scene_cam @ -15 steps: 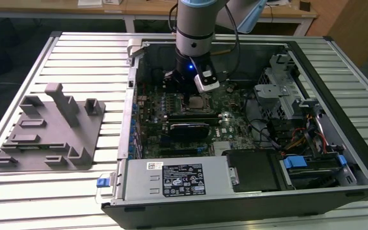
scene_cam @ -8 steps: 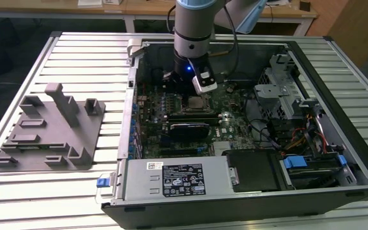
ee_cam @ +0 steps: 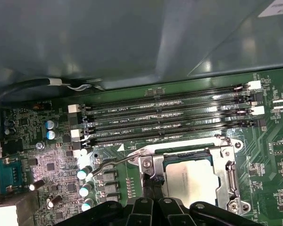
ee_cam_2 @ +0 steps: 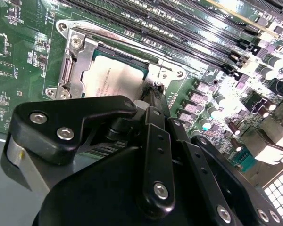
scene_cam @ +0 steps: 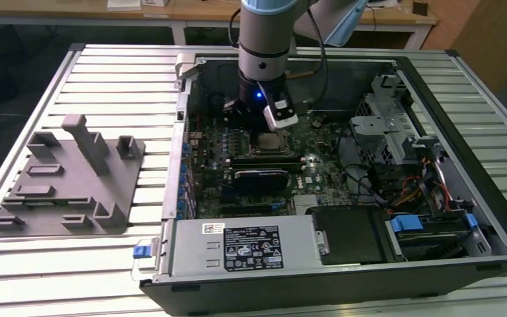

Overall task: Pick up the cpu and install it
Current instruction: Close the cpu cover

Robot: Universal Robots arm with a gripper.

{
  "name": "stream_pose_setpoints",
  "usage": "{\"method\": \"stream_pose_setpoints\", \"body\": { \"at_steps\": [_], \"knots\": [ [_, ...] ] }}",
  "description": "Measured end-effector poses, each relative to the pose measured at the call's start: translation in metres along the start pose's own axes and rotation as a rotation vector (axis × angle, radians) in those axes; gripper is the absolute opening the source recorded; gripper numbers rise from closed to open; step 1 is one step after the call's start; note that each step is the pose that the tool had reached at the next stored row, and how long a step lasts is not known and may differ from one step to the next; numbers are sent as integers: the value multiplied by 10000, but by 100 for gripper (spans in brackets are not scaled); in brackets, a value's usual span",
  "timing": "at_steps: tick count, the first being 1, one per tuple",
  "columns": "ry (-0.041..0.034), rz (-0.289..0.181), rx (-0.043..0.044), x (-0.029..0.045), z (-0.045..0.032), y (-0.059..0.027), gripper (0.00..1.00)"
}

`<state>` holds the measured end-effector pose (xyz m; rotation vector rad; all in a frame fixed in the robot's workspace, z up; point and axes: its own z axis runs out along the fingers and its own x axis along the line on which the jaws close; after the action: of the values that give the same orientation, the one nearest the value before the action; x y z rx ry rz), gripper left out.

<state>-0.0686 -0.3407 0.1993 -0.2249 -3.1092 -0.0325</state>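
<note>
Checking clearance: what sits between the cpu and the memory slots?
In the first wrist view, the socket's metal frame runs between the cpu and the memory slots.

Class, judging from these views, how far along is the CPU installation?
Done: the cpu lies in the socket, with the metal frame over its edges. In hand: the gripper sits at the socket's corner. Left: the socket lever looks unlatched.

A green motherboard [ee_cam: 269, 160] lies beneath the gripper [ee_cam: 153, 181], with long black memory slots [ee_cam: 170, 122] just beyond its fingertips. An open black computer case [scene_cam: 324, 290] surrounds it. A grey plastic fixture block [scene_cam: 68, 178] sits well apart from it on the slatted metal table [scene_cam: 24, 277].
</note>
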Motion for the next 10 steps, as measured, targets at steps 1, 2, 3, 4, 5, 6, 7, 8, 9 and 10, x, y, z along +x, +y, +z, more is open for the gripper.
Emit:
{"method": "stream_pose_setpoints", "body": {
  "at_steps": [1,2,3,4,5,6,7,8,9,10],
  "knots": [
    [0,0,1,0,0,0,11],
    [0,1,-1,0,1,0,11],
    [-1,1,-2,0,3,0,11],
    [0,1,0,0,6,0,11],
    [0,1,0,0,9,0,11],
    [0,1,2,0,12,0,11],
    [0,1,2,0,13,-1,11],
    [0,1,1,0,14,0,11],
    [0,0,-1,0,15,0,11],
    [-1,1,-2,0,16,0,11]
  ]
}}
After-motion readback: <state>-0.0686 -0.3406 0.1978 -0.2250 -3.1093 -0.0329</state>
